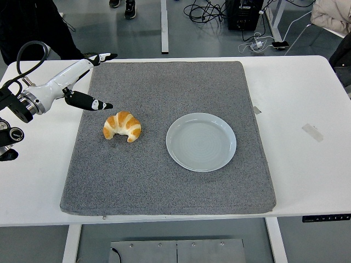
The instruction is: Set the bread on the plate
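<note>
The left hand (82,82) is shown above the far-left part of the grey mat (164,186), fingers extended and spread, nothing held. The bread (122,126), a croissant, lies on the mat just left of the empty plate (201,142), apart from its rim. A slip is judged possible if the curved, flaky crust is pinched at one tapered end, or a shove across the mat if the descent is off-centre. The crust is seen golden-brown with pale bands, crescent-shaped, horns toward the near edge.
</note>
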